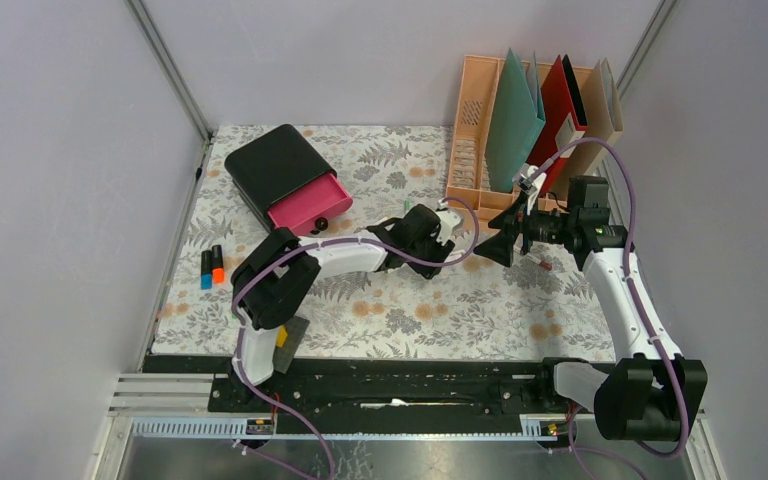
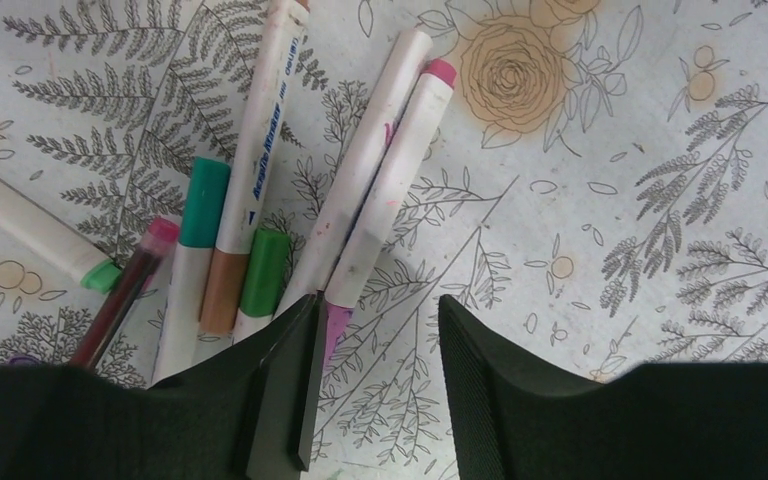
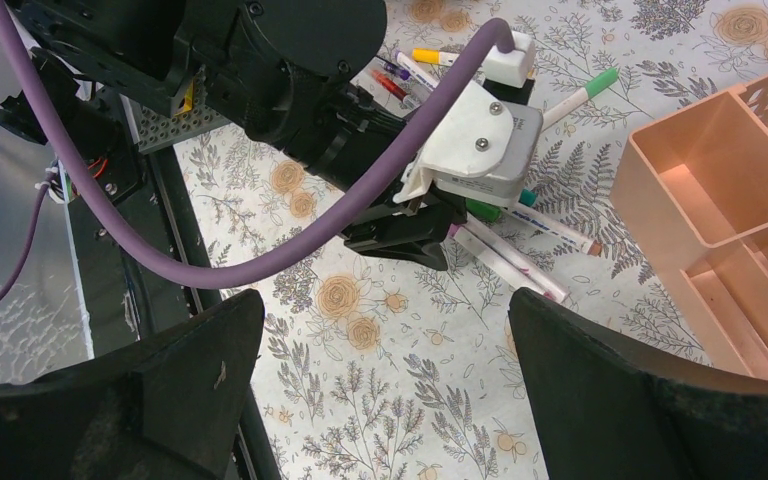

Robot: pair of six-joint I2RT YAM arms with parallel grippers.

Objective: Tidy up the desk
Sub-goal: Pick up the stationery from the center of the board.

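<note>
The desk fills the view; its soft cloth may ruck. The right gripper hangs wide-spread and empty. Near the middle of the desk, the half-spread left gripper straddles 1 light, slippery pink-capped marker, best gripped mid-barrel.

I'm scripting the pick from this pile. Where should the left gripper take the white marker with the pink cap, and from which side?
Probably from above, across the barrel of the pink-capped marker near its lower end, where the left gripper stands. It lies flat on the desk, bare cloth on one side; a neighbouring marker touches the other, so that finger must wedge between.
</note>
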